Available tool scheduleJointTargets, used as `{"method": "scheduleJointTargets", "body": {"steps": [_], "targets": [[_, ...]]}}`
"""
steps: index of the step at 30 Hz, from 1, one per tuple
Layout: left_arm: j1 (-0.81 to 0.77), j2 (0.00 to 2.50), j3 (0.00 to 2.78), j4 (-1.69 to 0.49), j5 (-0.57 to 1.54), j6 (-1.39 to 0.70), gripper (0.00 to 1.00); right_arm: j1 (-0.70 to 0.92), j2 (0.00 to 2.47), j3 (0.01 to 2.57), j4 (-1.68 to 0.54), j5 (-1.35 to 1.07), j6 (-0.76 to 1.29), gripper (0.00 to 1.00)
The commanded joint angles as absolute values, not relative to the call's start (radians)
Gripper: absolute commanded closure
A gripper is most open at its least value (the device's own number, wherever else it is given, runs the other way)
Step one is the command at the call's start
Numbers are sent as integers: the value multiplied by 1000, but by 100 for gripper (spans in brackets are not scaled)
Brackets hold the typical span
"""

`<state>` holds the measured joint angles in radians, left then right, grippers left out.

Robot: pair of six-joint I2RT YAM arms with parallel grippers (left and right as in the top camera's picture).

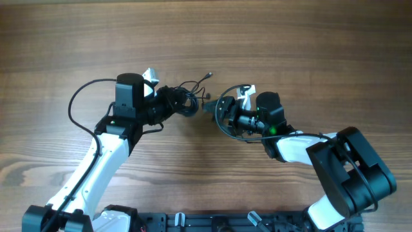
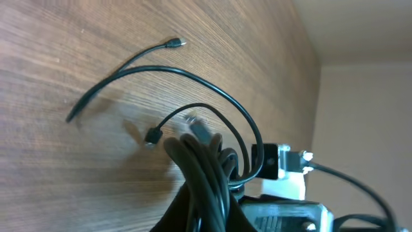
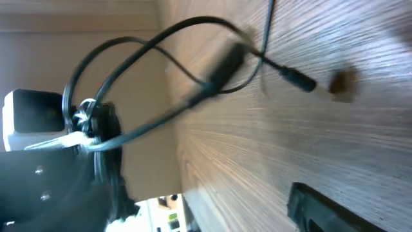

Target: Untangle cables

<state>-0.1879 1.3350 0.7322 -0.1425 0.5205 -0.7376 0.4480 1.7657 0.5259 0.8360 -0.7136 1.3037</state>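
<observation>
The cables [image 1: 190, 89] are thin black wires held up between the two arms above the wooden table [image 1: 206, 38]. My left gripper [image 1: 185, 106] is shut on a bunch of their strands [image 2: 205, 169]. Loose loops and ends fan out from it, one with a small plug [image 2: 179, 43] and another with a plug [image 2: 152, 136]. My right gripper [image 1: 210, 105] is just right of the bundle, low over the table, open and empty. In the right wrist view only one of its fingers [image 3: 317, 205] shows. A blurred cable loop [image 3: 215, 72] and a plug end [image 3: 299, 80] lie ahead of it.
The thicker arm cables loop beside each wrist, left [image 1: 80, 96] and right [image 1: 222, 119]. The right arm's base [image 1: 284, 221] stands at the front right. The left arm's wrist [image 3: 38, 135] shows in the right wrist view.
</observation>
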Motion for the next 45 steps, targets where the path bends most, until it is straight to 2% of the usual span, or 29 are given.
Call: {"method": "scheduleJointTargets", "body": {"steps": [1, 3, 8, 9, 12, 15, 17, 19, 22, 28, 29, 30, 31, 32, 35, 40, 44, 45], "targets": [[-188, 1322, 739, -140, 526, -536, 96, 448, 1771, 523, 926, -760, 1418, 0], [-188, 1322, 739, -140, 528, -527, 96, 448, 1771, 523, 1011, -765, 1485, 0], [-188, 1322, 739, -141, 696, -399, 96, 449, 1771, 524, 1017, -736, 1608, 1], [-188, 1322, 739, -143, 707, -395, 96, 449, 1771, 524, 1017, -727, 1613, 4], [-195, 1322, 739, -179, 708, -389, 96, 448, 1771, 524, 1034, -645, 1679, 29], [-251, 1322, 739, -218, 714, -344, 96, 448, 1771, 524, 1058, -622, 1686, 45], [-283, 1322, 739, -217, 713, -344, 96, 448, 1771, 524, 1058, -622, 1685, 60], [-295, 1322, 739, -218, 693, -344, 96, 448, 1771, 524, 1057, -630, 1681, 95], [-295, 1322, 739, -218, 587, -348, 96, 448, 1771, 524, 1054, -673, 1594, 96], [-295, 1322, 739, -221, 582, -427, 95, 425, 1771, 524, 1098, -763, 1282, 95], [-295, 1322, 739, -221, 582, -426, 96, 425, 1771, 524, 1098, -789, 1242, 80], [-295, 1322, 739, -221, 582, -421, 96, 425, 1771, 523, 1080, -804, 1199, 51], [-295, 1322, 739, -221, 586, -381, 96, 425, 1771, 524, 1047, -807, 1156, 37], [-295, 1322, 739, -217, 608, -327, 96, 422, 1771, 523, 1029, -816, 1102, 31], [-278, 1322, 739, -218, 768, -213, 96, 422, 1771, 523, 1031, -936, 948, 29], [-214, 1322, 739, -214, 796, -217, 96, 420, 1771, 523, 1032, -1023, 890, 37], [-170, 1322, 739, -192, 919, -244, 96, 421, 1771, 523, 1036, -1023, 922, 59], [-173, 1322, 739, -190, 957, -244, 96, 421, 1771, 523, 1039, -1024, 941, 59]]}}
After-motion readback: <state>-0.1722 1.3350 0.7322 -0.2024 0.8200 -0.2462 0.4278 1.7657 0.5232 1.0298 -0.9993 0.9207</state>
